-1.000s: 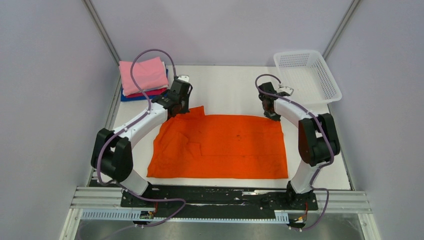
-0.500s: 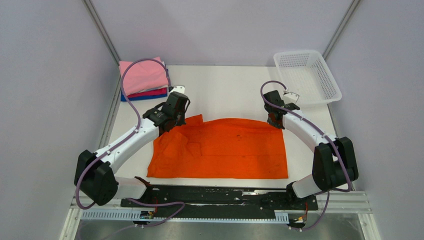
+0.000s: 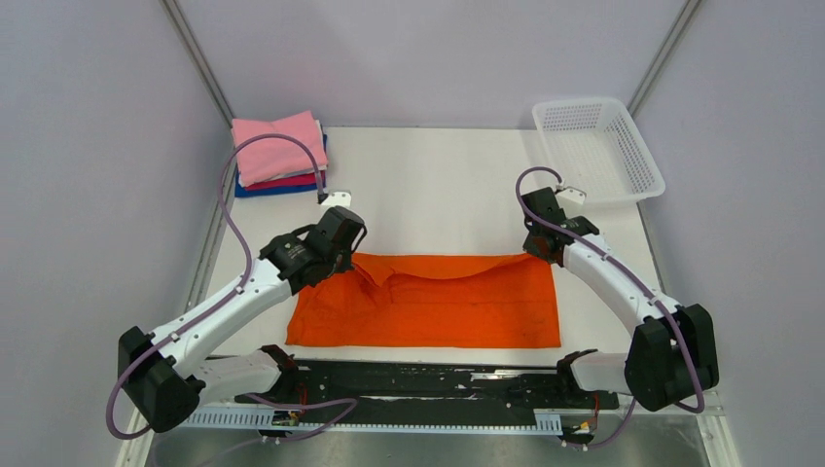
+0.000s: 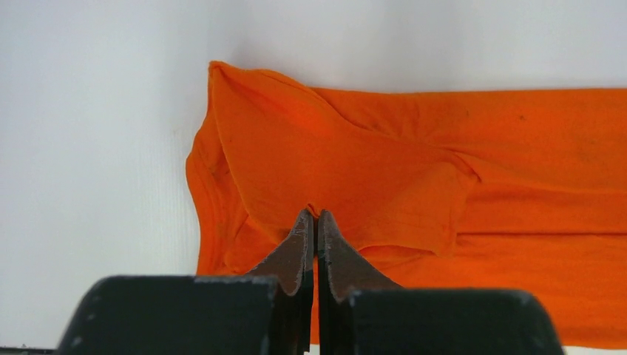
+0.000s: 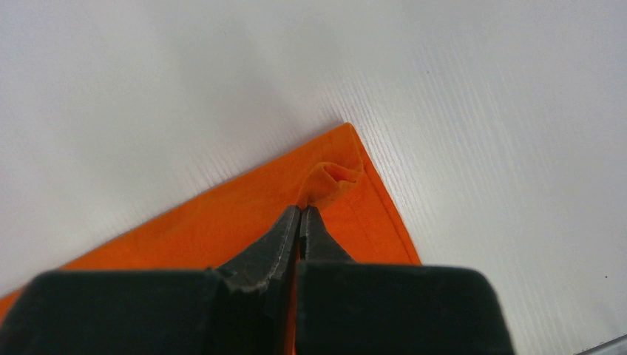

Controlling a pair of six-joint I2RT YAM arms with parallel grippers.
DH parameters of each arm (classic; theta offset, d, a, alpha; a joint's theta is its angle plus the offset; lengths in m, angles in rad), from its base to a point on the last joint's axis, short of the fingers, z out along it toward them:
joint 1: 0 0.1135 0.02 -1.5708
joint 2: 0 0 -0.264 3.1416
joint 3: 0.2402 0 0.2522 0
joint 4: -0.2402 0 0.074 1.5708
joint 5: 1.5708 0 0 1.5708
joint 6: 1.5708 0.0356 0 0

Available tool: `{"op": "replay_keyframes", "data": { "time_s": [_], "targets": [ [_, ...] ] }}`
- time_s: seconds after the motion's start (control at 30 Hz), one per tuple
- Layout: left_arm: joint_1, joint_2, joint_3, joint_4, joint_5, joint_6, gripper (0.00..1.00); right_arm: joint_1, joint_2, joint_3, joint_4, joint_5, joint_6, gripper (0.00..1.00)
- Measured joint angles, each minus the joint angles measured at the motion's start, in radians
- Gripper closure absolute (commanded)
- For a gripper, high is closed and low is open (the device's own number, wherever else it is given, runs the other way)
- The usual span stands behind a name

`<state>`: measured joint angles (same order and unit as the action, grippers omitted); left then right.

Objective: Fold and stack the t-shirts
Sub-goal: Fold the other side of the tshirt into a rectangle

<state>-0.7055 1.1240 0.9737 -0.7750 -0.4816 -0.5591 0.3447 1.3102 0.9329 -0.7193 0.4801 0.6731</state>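
Orange t-shirt (image 3: 428,302) lies as a flat band, far edge rumpled.

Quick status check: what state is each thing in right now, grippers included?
orange t-shirt: spread out, far edge doubled over, pinched at both far corners
left gripper: shut on the orange t-shirt's left corner
right gripper: shut on its right corner
folded t-shirts: stacked, pink on top, far left
basket: upright, far right
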Motion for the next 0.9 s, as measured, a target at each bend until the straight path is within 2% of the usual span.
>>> {"op": "replay_keyframes", "data": {
  "time_s": [0.57,0.6,0.63,0.7,0.73,0.77,0.8,0.87,0.9],
  "targets": [
    [-0.135,-0.032,-0.021,-0.256,-0.04,-0.212,0.99,0.002,-0.063,-0.064,-0.022,-0.065,-0.021,0.97],
    [-0.139,-0.032,-0.033,-0.262,-0.035,-0.225,0.97,0.002,-0.065,-0.072,-0.022,-0.07,-0.021,0.97],
    [-0.144,-0.032,-0.05,-0.268,-0.028,-0.243,0.89,0.002,-0.067,-0.082,-0.021,-0.071,-0.02,0.95],
    [-0.152,-0.032,-0.081,-0.28,-0.015,-0.267,0.81,0.002,-0.068,-0.108,-0.024,-0.071,-0.02,0.94],
    [-0.155,-0.031,-0.1,-0.288,-0.004,-0.282,0.76,0.002,-0.068,-0.119,-0.025,-0.071,-0.018,0.92],
    [-0.156,-0.03,-0.113,-0.295,0.007,-0.293,0.66,0.002,-0.067,-0.129,-0.029,-0.072,-0.015,0.89],
    [-0.158,-0.029,-0.123,-0.303,0.019,-0.304,0.63,0.002,-0.067,-0.135,-0.034,-0.073,-0.009,0.86],
    [-0.164,-0.03,-0.137,-0.315,0.046,-0.322,0.45,0.002,-0.067,-0.143,-0.05,-0.077,0.011,0.69],
    [-0.168,-0.032,-0.145,-0.315,0.063,-0.333,0.39,0.002,-0.067,-0.145,-0.058,-0.079,0.023,0.54]
  ]
}}
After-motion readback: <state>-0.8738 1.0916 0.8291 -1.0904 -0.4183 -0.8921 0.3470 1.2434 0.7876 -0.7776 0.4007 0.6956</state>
